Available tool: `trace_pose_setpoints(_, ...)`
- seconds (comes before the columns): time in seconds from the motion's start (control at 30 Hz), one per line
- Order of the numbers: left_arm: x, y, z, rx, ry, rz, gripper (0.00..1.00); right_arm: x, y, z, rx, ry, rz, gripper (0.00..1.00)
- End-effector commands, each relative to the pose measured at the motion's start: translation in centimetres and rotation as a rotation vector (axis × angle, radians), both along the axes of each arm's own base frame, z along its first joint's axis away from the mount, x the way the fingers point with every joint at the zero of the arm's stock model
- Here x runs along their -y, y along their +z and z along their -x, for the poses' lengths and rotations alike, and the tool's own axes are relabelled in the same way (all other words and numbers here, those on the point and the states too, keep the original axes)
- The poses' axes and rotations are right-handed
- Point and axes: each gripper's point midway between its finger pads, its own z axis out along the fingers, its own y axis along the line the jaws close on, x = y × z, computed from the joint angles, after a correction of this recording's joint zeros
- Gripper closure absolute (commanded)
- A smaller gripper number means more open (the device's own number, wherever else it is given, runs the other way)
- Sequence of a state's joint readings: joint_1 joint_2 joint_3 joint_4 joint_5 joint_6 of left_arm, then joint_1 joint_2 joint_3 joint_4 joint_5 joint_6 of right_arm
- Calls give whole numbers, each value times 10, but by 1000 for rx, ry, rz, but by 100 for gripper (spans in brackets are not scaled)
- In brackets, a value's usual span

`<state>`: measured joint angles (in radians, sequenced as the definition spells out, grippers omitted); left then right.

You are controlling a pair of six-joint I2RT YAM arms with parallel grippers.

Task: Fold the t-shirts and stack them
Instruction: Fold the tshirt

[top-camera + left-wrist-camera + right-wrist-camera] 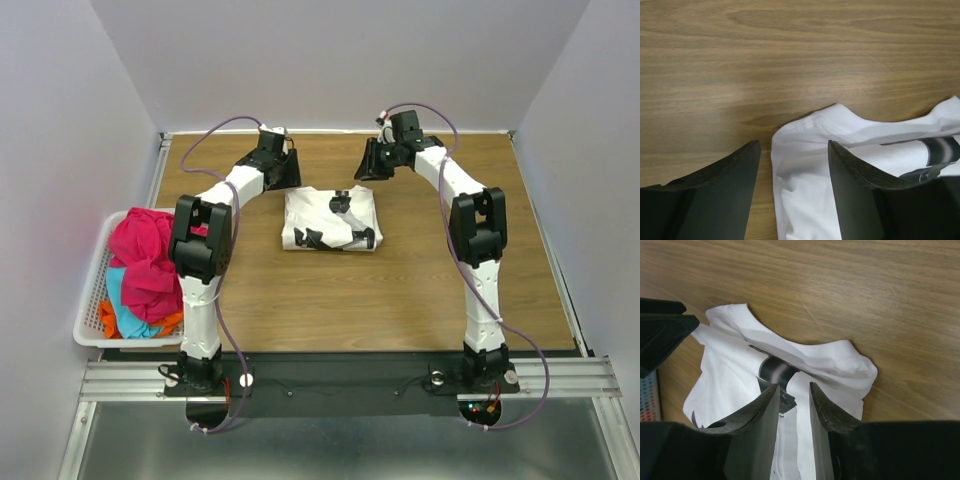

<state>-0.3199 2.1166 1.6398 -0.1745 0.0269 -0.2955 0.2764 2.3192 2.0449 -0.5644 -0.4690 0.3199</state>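
A white t-shirt with black marks (331,220) lies folded into a rough rectangle on the wooden table, near the middle and towards the back. My left gripper (284,172) hangs over its far left corner, jaws open and empty; the wrist view shows the shirt's corner (805,165) between the fingers. My right gripper (373,164) hangs over the far right corner, jaws open and empty, above the shirt's folded edge (830,367). Magenta-pink (145,255), cyan (122,305) and orange (108,322) t-shirts lie heaped in the basket at the left.
A white plastic lattice basket (91,300) stands off the table's left edge. The wooden table (420,290) is bordered by grey walls at the back and sides. Both arm bases sit on the black rail (340,380) at the near edge.
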Motion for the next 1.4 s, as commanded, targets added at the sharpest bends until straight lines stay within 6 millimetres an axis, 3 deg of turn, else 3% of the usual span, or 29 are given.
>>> trace_pose_setpoints(0.0,7,63,0,94,-19,80,27,-12,49,11,40,39,-118,62)
trace_pose_setpoints(0.03,6,58,12,72,-18,88,26,-18,68,26,44,80,-161,61)
trace_pose_setpoints(0.07,8,65,21,74,-26,107,25,-21,73,34,46,99,-177,60)
trace_pose_setpoints(0.1,14,95,31,126,-42,158,24,-26,76,45,40,121,-186,57)
trace_pose_setpoints(0.13,17,101,42,134,-52,177,24,-28,65,64,-6,146,-194,57)
trace_pose_setpoints(0.17,16,89,60,97,-59,183,24,-32,69,74,-5,169,-209,56)
trace_pose_setpoints(0.2,19,94,71,95,-63,208,24,-38,82,90,7,201,-226,55)
trace_pose_setpoints(0.23,27,114,85,127,-97,244,25,-43,85,103,-7,230,-254,54)
trace_pose_setpoints(0.27,27,99,102,89,-103,247,27,-45,82,120,-17,250,-267,54)
trace_pose_setpoints(0.3,31,109,113,102,-114,272,32,-47,81,128,-23,265,-279,54)
trace_pose_setpoints(0.33,33,95,127,71,-134,283,35,-49,80,137,-33,279,-293,54)
trace_pose_setpoints(0.47,41,68,149,11,-161,305,53,-48,52,162,-90,308,-318,57)
trace_pose_setpoints(0.57,42,43,151,-29,-165,292,67,-46,31,166,-118,308,-308,62)
trace_pose_setpoints(0.67,33,14,153,-72,-145,231,75,-41,-4,174,-169,304,-268,65)
trace_pose_setpoints(0.9,6,-59,163,-201,-47,155,81,-12,-94,183,-286,226,-141,76)
trace_pose_setpoints(0.93,2,-76,169,-243,-34,144,81,-9,-102,186,-305,222,-150,79)
trace_pose_setpoints(1.0,1,-86,175,-280,-22,144,83,-1,-116,189,-335,194,-151,80)
trace_pose_setpoints(1.07,-1,-93,183,-314,-7,147,83,7,-125,193,-349,160,-146,80)
trace_pose_setpoints(1.2,-6,-94,210,-360,9,165,86,20,-123,202,-360,124,-140,80)
trace_pose_setpoints(1.27,-11,-102,236,-409,17,171,86,24,-112,203,-336,107,-132,80)
trace_pose_setpoints(1.37,1,-92,261,-398,-36,183,86,29,-99,215,-324,88,-122,80)
